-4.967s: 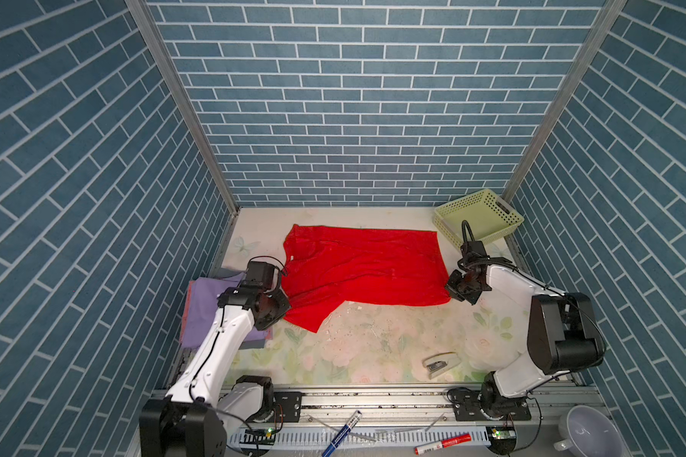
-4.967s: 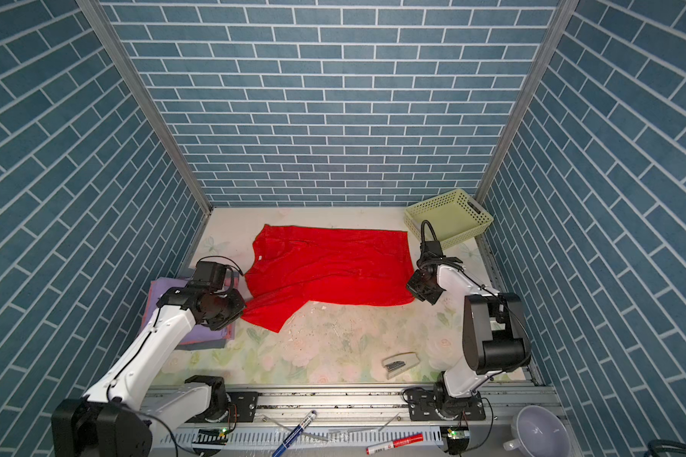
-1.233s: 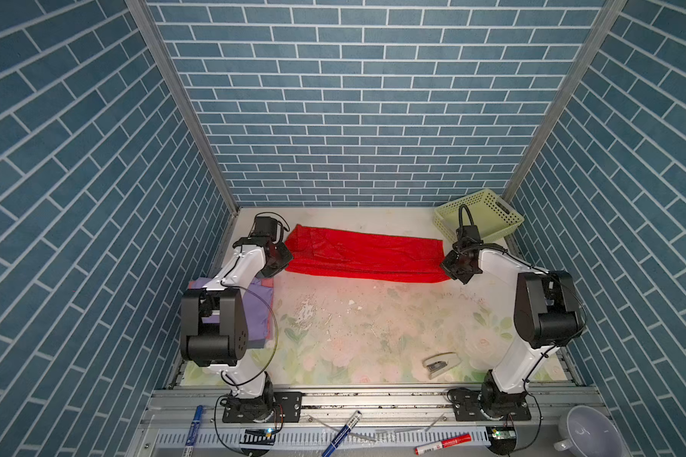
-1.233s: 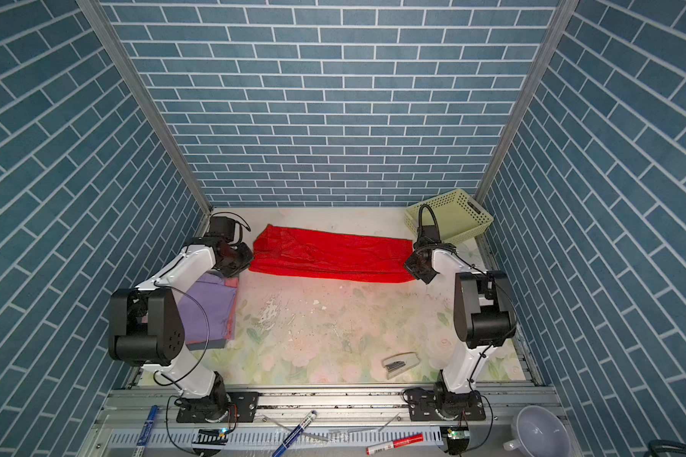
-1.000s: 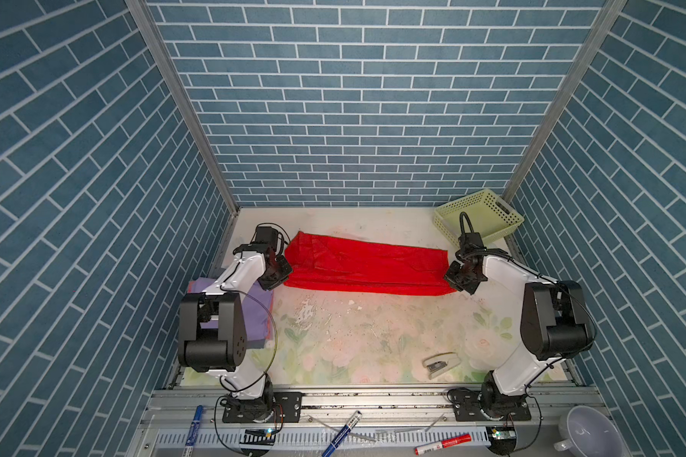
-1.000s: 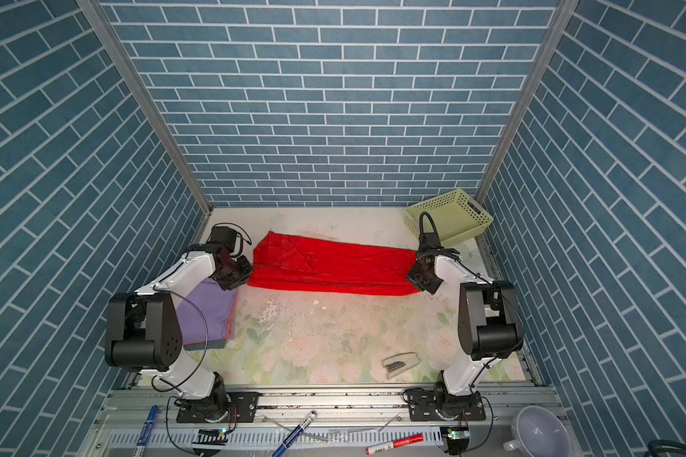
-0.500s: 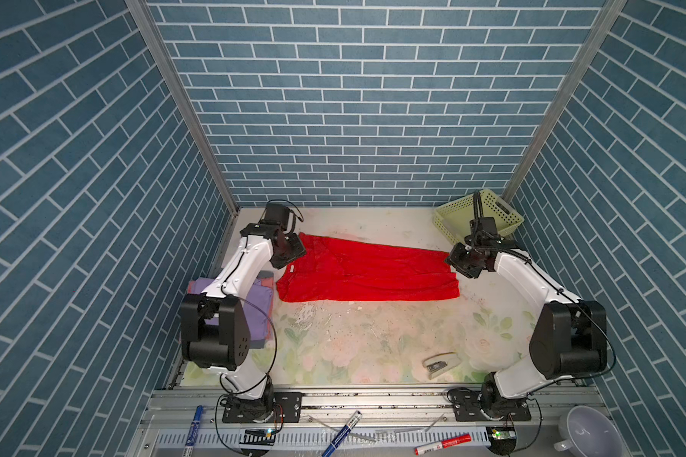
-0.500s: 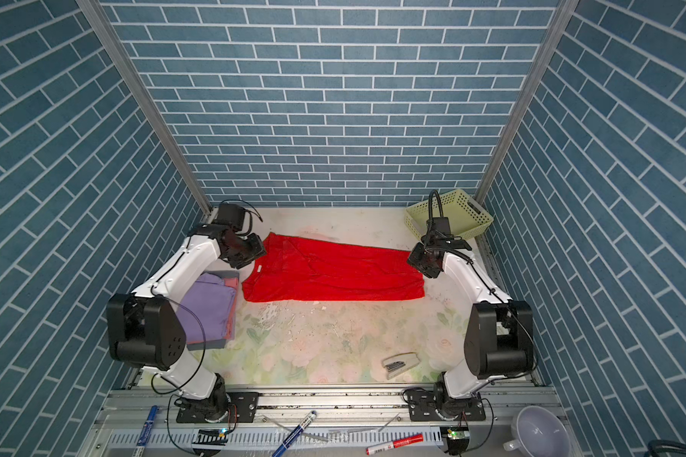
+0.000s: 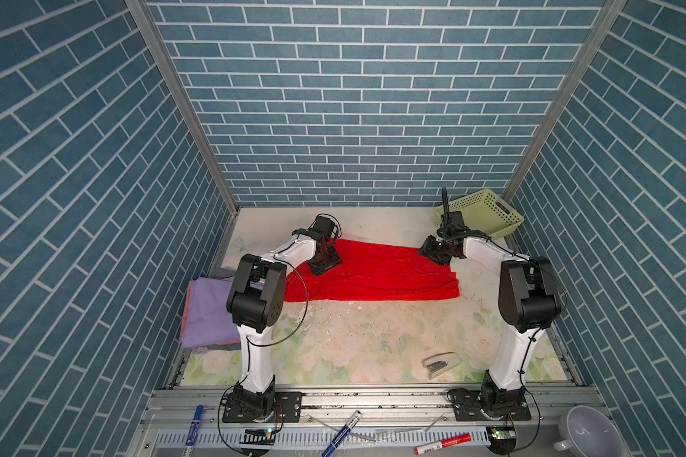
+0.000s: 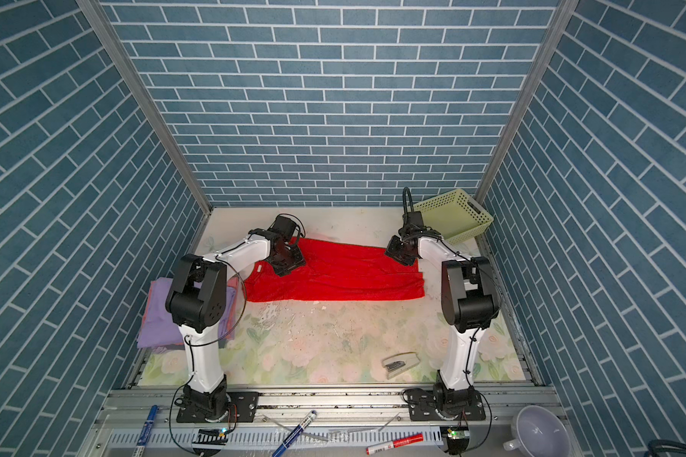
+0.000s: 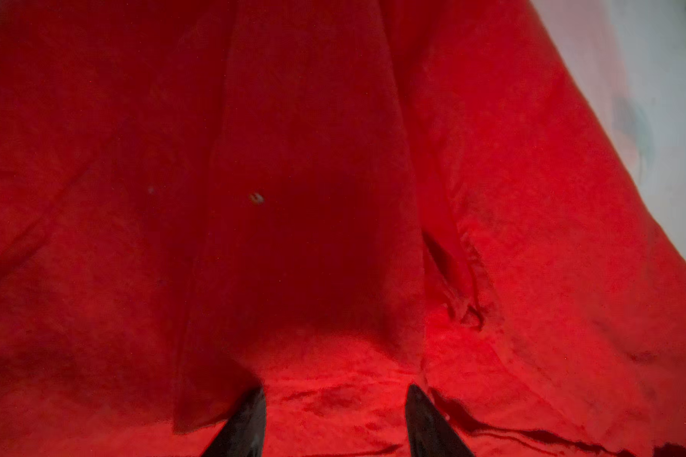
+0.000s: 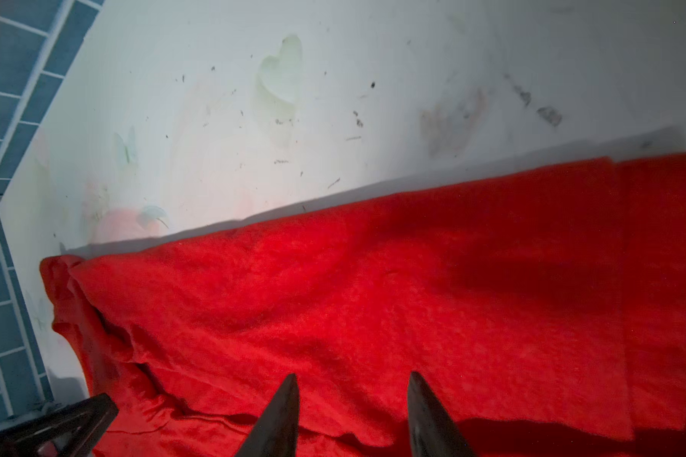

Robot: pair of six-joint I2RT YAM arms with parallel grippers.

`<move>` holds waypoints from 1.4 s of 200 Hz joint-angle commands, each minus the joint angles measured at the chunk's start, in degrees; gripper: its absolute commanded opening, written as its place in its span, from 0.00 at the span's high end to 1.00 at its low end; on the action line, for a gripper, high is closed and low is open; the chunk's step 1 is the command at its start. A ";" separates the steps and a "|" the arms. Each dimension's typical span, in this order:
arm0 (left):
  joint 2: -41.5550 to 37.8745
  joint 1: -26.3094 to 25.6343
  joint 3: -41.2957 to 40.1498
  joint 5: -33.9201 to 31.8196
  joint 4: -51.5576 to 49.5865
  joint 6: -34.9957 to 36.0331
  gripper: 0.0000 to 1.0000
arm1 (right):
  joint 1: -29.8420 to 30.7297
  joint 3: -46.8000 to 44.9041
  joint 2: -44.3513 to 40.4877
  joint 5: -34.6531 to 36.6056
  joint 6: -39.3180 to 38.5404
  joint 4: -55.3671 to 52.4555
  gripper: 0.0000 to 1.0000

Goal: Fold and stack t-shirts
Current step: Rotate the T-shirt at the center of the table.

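Both tools have their jaws apart with nothing pinched. The left tool (image 9: 324, 264) hangs over the left end and the right tool (image 9: 433, 253) over the right end of the bright red short-sleeved cloth t-shirt (image 9: 377, 273). The shirt lies as a long doubled band across the far part of the floral-printed counter (image 9: 373, 340).

The lengthwise fold looks laid down and let go. I judge the next move to be a fresh pinch at one end, through all layers, carried across to halve the band. The shirt would then go onto the stack of lavender-purple folded t-shirts (image 9: 210, 312) at the counter's left edge.

Only the top views show that stack and the band's whole outline. Only the wrist views show the gaps: the left tool (image 11: 333, 395) above overlapping layers and a puckered seam, the right tool (image 12: 352, 378) above a fairly smooth stretch.
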 commanded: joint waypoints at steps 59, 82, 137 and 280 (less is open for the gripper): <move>13.80 2.36 11.11 3.61 -0.23 4.19 0.42 | 3.36 -5.90 3.97 -3.62 -2.63 -2.01 0.57; 22.07 2.51 23.49 7.00 -3.15 7.75 0.43 | 4.73 -4.29 5.81 -3.09 -4.26 -5.84 0.58; 41.59 -0.82 60.26 16.62 -8.63 11.05 0.44 | 15.93 -6.02 6.67 -8.50 -9.69 -14.52 0.60; 32.09 -6.22 57.17 15.15 -3.26 25.39 0.41 | 28.79 -1.87 -6.85 -4.89 -17.49 -25.50 0.55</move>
